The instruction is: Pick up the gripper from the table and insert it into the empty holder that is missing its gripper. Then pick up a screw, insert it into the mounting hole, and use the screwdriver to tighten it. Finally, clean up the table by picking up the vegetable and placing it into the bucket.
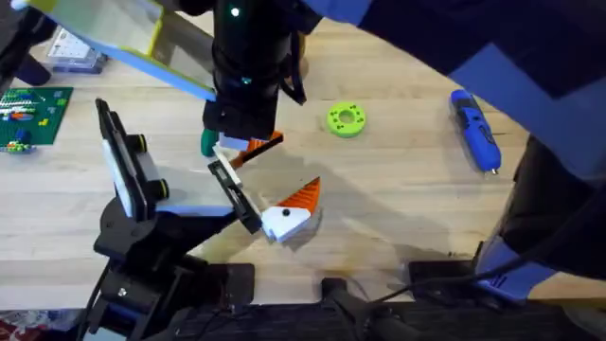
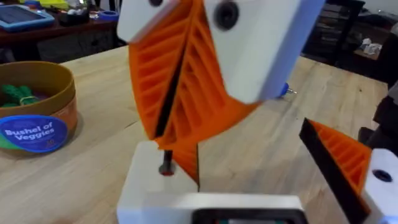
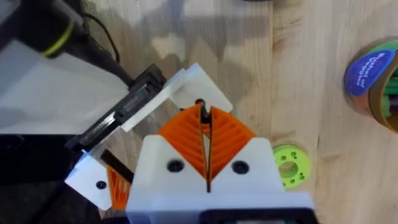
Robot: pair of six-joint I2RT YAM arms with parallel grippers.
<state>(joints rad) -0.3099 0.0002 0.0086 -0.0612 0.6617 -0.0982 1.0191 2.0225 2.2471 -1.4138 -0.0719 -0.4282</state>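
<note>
My right gripper (image 1: 248,150) reaches across the middle, and its orange ribbed pads (image 2: 186,81) are shut on a small dark screw (image 2: 166,167). The screw's tip sits at a hole in the white holder piece (image 2: 155,180) on my left arm. My left gripper (image 1: 256,185) stands open, its other white-and-orange finger (image 1: 284,220) well apart from that piece. The blue screwdriver (image 1: 475,128) lies at the far right. The orange bucket (image 2: 37,106) holds something green; I cannot tell whether it is the vegetable.
A lime-green round disc (image 1: 346,119) lies between the grippers and the screwdriver. A green board with small parts (image 1: 33,112) and a small box (image 1: 76,52) sit at the far left. A yellow-edged frame (image 1: 133,38) crosses the back left.
</note>
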